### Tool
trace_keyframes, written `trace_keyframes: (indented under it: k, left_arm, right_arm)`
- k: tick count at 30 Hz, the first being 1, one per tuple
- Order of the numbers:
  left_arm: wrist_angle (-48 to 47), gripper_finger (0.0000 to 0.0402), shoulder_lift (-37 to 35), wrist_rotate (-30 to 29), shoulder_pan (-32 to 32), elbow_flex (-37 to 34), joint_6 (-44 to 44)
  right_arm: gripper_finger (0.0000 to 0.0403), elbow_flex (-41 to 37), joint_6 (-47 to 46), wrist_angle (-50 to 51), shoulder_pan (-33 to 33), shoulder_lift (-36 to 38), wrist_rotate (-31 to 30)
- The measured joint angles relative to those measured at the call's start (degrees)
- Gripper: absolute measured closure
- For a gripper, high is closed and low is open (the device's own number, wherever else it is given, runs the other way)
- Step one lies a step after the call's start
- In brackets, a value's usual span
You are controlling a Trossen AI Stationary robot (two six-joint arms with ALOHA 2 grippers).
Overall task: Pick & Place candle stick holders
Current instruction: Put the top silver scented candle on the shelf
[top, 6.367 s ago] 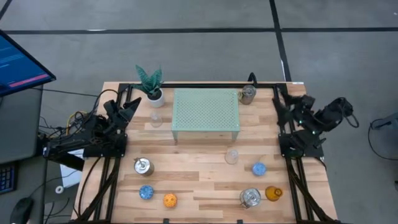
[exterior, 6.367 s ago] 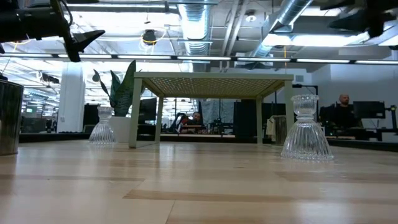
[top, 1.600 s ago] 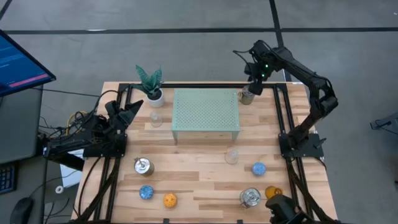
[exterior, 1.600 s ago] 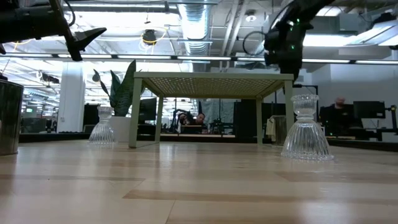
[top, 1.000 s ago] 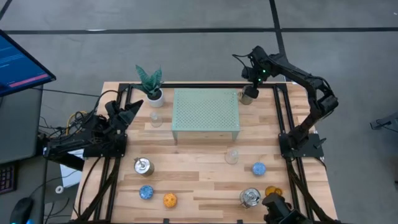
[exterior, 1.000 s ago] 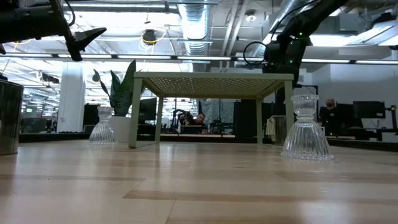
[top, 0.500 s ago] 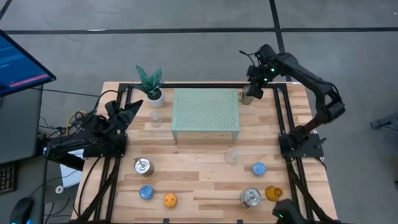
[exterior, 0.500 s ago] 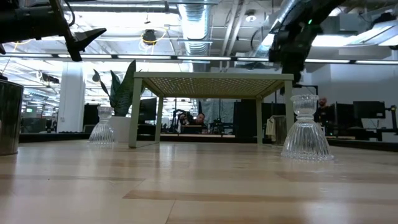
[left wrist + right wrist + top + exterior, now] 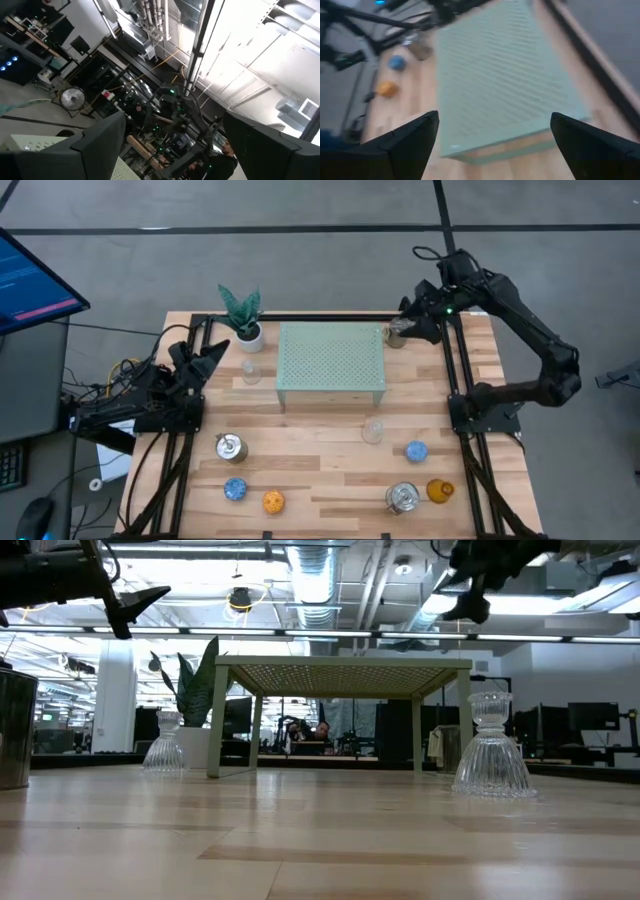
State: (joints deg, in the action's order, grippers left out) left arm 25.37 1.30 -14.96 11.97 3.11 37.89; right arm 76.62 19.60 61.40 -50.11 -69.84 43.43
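Note:
A shiny silver holder (image 9: 395, 334) stands at the table's far right, beside the pale green stand (image 9: 331, 364). My right gripper (image 9: 407, 329) hovers just to its right, high above the table in the low view (image 9: 470, 585). It is open and empty, pointing toward the table's left over the stand (image 9: 495, 117). On the table stand two more silver holders (image 9: 229, 447) (image 9: 403, 498), two clear glass ones (image 9: 250, 370) (image 9: 372, 430), two blue ones (image 9: 235, 489) (image 9: 416, 451), an orange one (image 9: 272, 502) and an amber one (image 9: 439, 491). My left gripper (image 9: 213, 350) waits open at the left.
A green plant in a white pot (image 9: 243, 320) stands at the far left beside the stand. Black frame rails (image 9: 455, 370) run along both sides of the table. A monitor (image 9: 30, 280) stands off the left edge.
My right gripper has risen from just above the far-right silver holder and drawn back a little toward the table's right edge. It has turned to point toward the table's left. The holder has stayed where it was.

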Motion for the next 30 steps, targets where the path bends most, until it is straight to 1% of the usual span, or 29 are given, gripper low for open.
trace_keyframes:
  k: [2,4,6,9,11,13,14,16,18,21,23,24,26,30]
  left_arm:
    - [0.08,0.0064,0.0,-0.02,0.0,0.0,0.04]
    - [0.18,0.0064,0.0,-0.02,0.0,0.0,0.07]
    - [0.32,0.0064,0.0,-0.02,0.0,0.0,0.07]
    - [0.47,0.0064,0.0,-0.02,0.0,0.0,0.07]
    - [0.56,0.0064,0.0,0.0,-0.02,0.0,0.11]
    - [0.6,0.0064,0.0,-0.02,0.0,0.0,0.31]
    - [0.61,0.0064,0.0,-0.02,-0.01,0.0,0.34]
    - [0.62,0.0064,0.0,-0.02,-0.01,0.0,0.48]
    - [0.63,0.0064,0.0,-0.02,0.0,0.0,0.55]
    - [0.61,0.0064,0.0,-0.34,0.0,0.0,0.55]
    - [0.61,0.0064,0.0,-0.48,0.0,0.0,0.48]
    - [0.61,0.0064,0.0,-0.48,0.0,0.0,0.48]
    - [0.61,0.0064,0.0,-0.46,0.0,0.0,0.37]
    - [0.57,0.0064,0.0,-0.46,0.0,0.0,-0.03]
  right_arm:
    - [0.0029,-0.02,-3.05,-2.63,4.81,1.08,3.6]
    - [0.0029,-0.02,-6.73,-9.4,10.83,2.01,9.21]
    - [0.0029,-0.02,-9.5,-17.43,15.99,2.7,12.56]
    - [0.0029,0.01,-13.29,-25.66,19.56,3.48,15.59]
    - [0.0029,0.05,-14.73,-25.43,20.52,3.75,15.09]
    - [0.0029,0.09,-11.76,-17.93,21.03,3.67,11.08]
    - [0.0029,0.04,-9.0,-12.49,21.24,3.59,6.93]
    - [0.0029,0.0,-2.56,-0.6,21.57,3.48,-3.69]
    - [0.0029,0.0,2.39,8.97,22.27,3.04,-15.62]
    - [0.0029,-0.07,7.42,15.47,23.37,2.1,-31.7]
    - [0.0029,-0.08,10.06,16.16,23.02,2.03,-38.72]
    - [0.0029,-0.35,11.25,15.24,22.06,2.05,-40.74]
    - [0.0029,-2.09,12.51,11.75,19.28,2.14,-41.43]
    - [0.0029,-7.74,15.38,3.91,12.34,2.08,-38.69]
